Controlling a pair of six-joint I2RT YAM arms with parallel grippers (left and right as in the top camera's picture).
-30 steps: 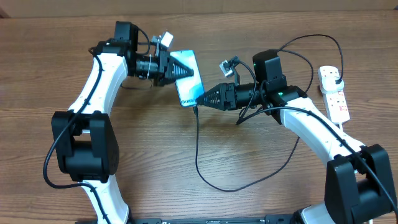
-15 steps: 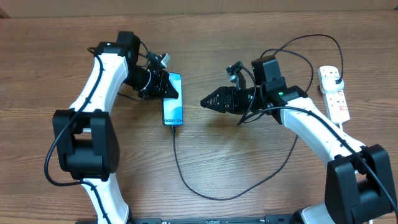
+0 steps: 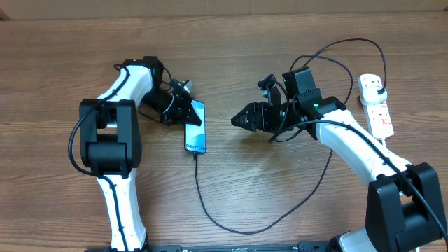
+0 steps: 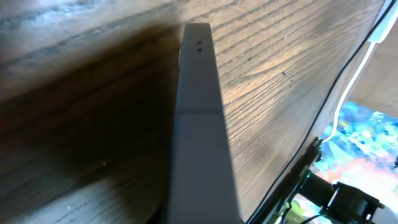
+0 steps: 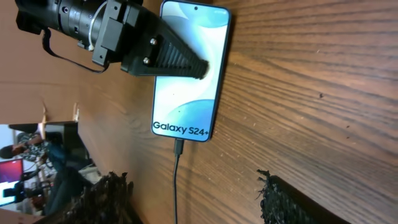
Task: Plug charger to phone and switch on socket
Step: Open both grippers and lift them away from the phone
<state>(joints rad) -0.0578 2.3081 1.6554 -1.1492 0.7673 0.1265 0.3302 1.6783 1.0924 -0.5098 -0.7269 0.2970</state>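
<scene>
Phone: left of table centre, clamped at its far half by left gripper, judged being set down, already plugged in. Charger: tip seated in near end. Right gripper: spread empty, to the right. Socket: far right, untouched.
</scene>
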